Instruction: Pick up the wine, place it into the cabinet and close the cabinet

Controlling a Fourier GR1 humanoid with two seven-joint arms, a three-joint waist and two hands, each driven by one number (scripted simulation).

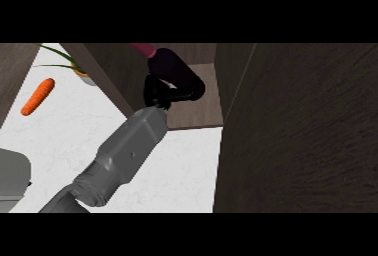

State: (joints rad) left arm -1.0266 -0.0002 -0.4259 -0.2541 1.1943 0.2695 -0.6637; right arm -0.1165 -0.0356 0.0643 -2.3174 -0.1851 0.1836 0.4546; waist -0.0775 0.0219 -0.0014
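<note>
Wine bottle (171, 67) neck cut by top edge, body behind left hand (164, 92).

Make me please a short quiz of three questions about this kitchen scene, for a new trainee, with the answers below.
1. True or false: the wine bottle stands on the white counter, beside the carrot.
2. Which thing does the hand hold? A) the carrot B) the wine bottle C) the potted plant
3. Fill in: the cabinet door at the view's right is ____ (open or closed).

Key
1. False: it is held up inside the open cabinet, above its shelf.
2. B
3. Open
</note>
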